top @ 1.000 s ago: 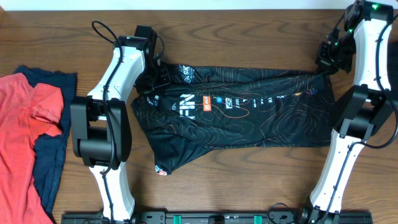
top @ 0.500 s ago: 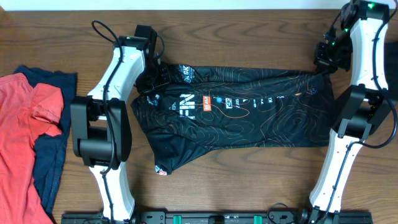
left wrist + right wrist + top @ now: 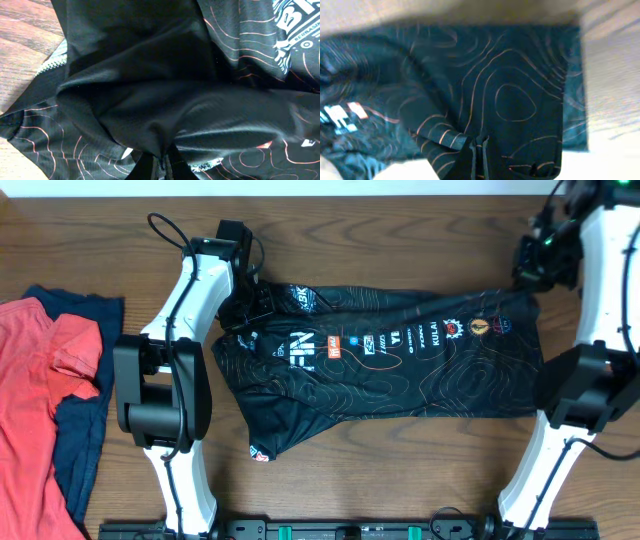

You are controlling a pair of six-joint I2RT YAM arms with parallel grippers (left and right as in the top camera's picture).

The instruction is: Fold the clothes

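The black jersey [image 3: 400,380] with fine wavy lines lies spread across the middle of the table, with a row of white and orange logos along its far part. My left gripper [image 3: 252,298] is at its far left corner. In the left wrist view that gripper [image 3: 162,167] is shut on a bunched fold of the black fabric [image 3: 150,90]. My right gripper [image 3: 528,280] is at the far right corner. In the right wrist view it [image 3: 480,155] is shut on the cloth's edge [image 3: 510,90], lifted above the table.
A red top [image 3: 40,380] lies at the left edge over a navy top [image 3: 85,430]. The wooden table [image 3: 400,500] shows bare in front of the jersey. Both arm bases stand at the near edge.
My right gripper has pulled the jersey's far right corner further back and to the right. The fold there has opened, and more logos now show along the far edge. The left arm has stayed put.
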